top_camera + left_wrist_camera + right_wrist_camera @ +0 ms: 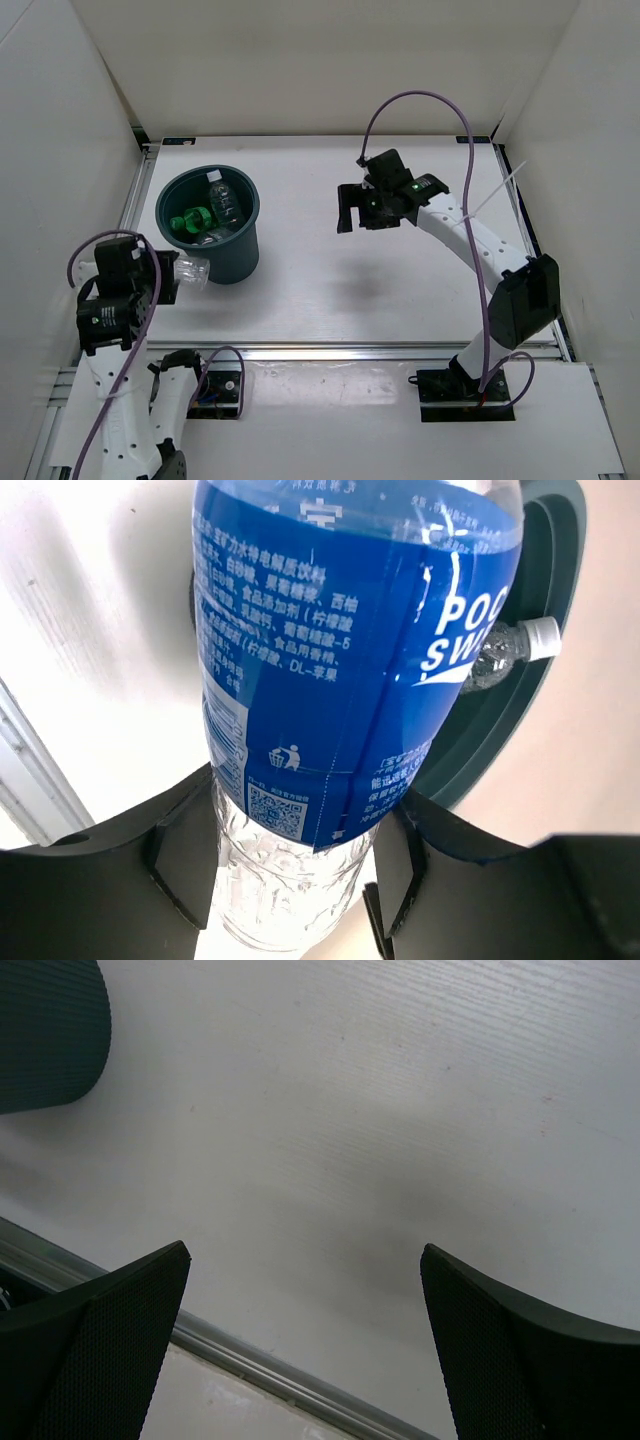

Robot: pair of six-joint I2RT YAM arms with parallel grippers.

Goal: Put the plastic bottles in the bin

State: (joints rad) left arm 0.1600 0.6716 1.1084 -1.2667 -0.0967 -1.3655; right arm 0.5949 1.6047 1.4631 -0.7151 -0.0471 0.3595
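Fingers (185, 865) of the left gripper (292, 868) are clamped on the blue-label bottle (350, 660), one black pad on each side of its clear, ribbed end. The blue label with white lettering fills most of the left wrist view, and the bottle points away from the wrist toward the bin (520, 715).

From above, the left gripper (165, 275) sits at the table's left side, near the front edge. The blue-label bottle (192, 271) sticks out of it to the right, lying roughly level, with its free end just beside the outer wall of the bin (238, 262), outside it. Whether the two touch cannot be told.

Standing upright at the back left of the table (330, 290), the bin is round and dark teal. Inside it lie a green bottle (188, 222) and a clear bottle (222, 196). The left wrist view shows a clear bottle neck with a white cap (545, 638) inside the rim.

To the right, the right gripper (350, 212) hangs over bare table, well apart from the bin. Its fingers (110, 1360) are spread wide with nothing between them. In its wrist view the right gripper (305, 1350) faces the table (350, 1110), and a piece of the bin (45, 1030) shows at upper left.
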